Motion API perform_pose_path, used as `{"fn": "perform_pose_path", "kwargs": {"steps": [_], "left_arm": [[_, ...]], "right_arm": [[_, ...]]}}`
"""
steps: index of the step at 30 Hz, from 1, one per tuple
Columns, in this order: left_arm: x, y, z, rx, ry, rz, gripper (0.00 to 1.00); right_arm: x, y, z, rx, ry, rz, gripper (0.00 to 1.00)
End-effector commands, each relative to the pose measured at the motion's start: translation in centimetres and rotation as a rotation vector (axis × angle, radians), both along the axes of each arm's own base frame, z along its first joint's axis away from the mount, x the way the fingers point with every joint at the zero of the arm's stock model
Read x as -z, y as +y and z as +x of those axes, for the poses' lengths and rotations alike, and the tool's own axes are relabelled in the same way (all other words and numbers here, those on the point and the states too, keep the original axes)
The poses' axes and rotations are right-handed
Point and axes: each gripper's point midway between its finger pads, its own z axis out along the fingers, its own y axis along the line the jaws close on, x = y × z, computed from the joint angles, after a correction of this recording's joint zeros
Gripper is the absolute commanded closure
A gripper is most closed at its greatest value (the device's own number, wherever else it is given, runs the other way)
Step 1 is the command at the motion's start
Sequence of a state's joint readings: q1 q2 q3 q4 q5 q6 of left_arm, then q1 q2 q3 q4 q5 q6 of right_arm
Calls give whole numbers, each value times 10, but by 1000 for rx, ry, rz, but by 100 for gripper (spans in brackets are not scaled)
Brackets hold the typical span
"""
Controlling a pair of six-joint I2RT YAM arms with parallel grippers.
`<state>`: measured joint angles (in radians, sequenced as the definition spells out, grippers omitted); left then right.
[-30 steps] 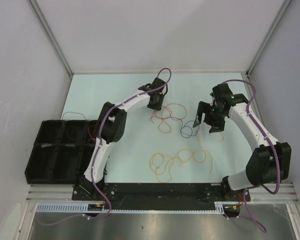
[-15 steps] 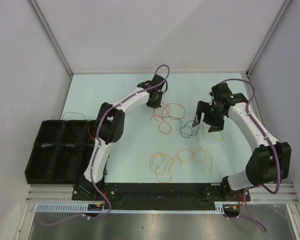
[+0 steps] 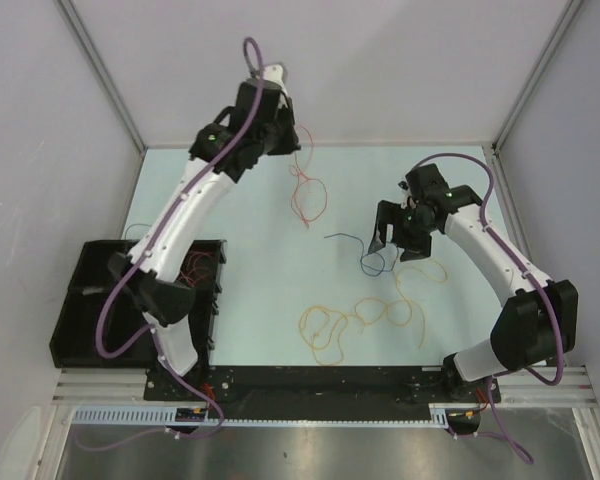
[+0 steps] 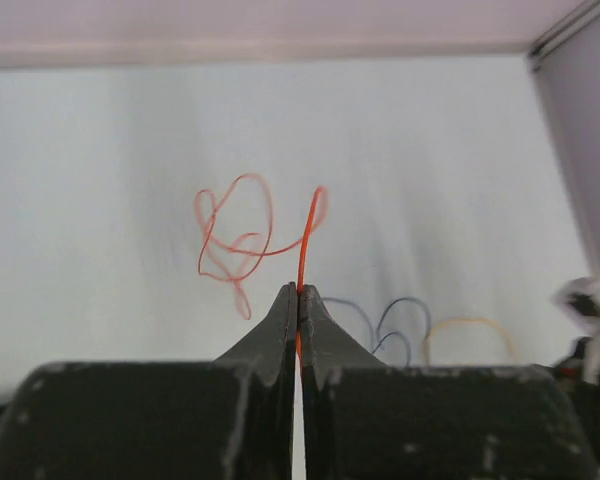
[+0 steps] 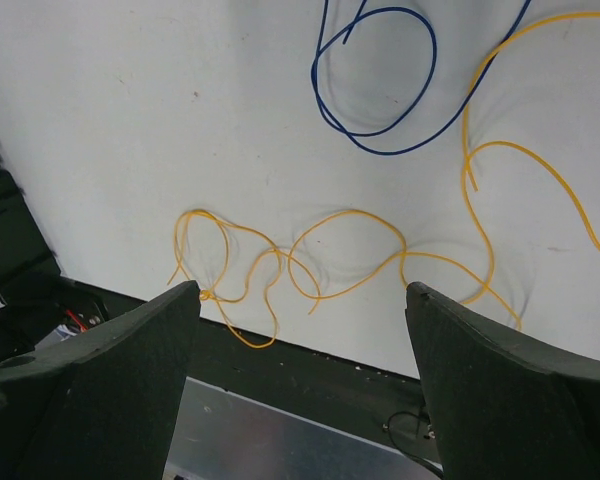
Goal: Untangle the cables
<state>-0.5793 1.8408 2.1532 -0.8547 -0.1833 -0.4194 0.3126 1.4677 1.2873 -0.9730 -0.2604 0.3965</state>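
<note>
**Operator:** What has my left claw got?

**Spotter:** Your left claw [image 4: 298, 292] is pinched tight on one red cable [image 4: 235, 235]. A single strand comes up between the fingertips, and the rest dangles in curls just ahead of them. Nothing else is in that grip.

**Operator:** And the right one?

**Spotter:** Your right claw [image 5: 300, 292] stands wide and holds nothing. Straight under the gap lies a yellow-orange cable [image 5: 350, 212], knotted into small loops toward the claw's left finger. A second yellow-orange strand [image 5: 540, 158] curves off past the right finger. I can't tell you whether those make two cables or more. Farther ahead of the claw there's one dark blue cable [image 5: 435, 45], coiled in a loop, and its outer strand crosses the yellow-orange one.

**Operator:** Anything else around?

**Operator's note aside, Spotter:** The red cable's low end hangs near the blue one's tip above the table [image 3: 230, 200]; I can't tell you if they touch. Well behind your left claw, beside the arm's base, sits one black tray [image 3: 80, 300] with more red wires [image 3: 195, 268] inside.
</note>
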Motion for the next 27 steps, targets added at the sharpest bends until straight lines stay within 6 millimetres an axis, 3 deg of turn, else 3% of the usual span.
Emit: {"fn": "perform_pose_path", "kwargs": {"steps": [1, 4, 5, 7, 8, 11, 14, 18, 24, 27], "left_arm": [[-89, 24, -27, -30, -144, -96, 100], [-91, 40, -30, -63, -173, -64, 100], [-70, 46, -31, -82, -111, -35, 100], [-70, 52, -38, -102, -51, -66, 100], [-95, 57, -50, -96, -90, -92, 100], [-140, 75, -74, -106, -226, -160, 100], [-170, 93, -87, -117, -323, -191, 100], [-189, 94, -105, -59, -376, -223, 100], [-179, 86, -122, -9, -346, -311, 100], [-177, 81, -130, 22, -340, -347, 100]], "right_arm": [[-24, 15, 8, -16, -71, 58, 12], [-26, 18, 7, -27, -78, 61, 12], [-26, 20, 7, -30, -81, 64, 12], [-29, 22, 5, -36, -88, 74, 12], [-31, 22, 3, -40, -92, 74, 12], [-32, 18, -1, -41, -103, 55, 12], [-33, 23, -3, -52, -102, 72, 12], [-41, 41, -8, -114, -122, 126, 11], [-75, 81, -12, -269, -222, 243, 11], [-85, 93, -4, -273, -254, 302, 10]]}}
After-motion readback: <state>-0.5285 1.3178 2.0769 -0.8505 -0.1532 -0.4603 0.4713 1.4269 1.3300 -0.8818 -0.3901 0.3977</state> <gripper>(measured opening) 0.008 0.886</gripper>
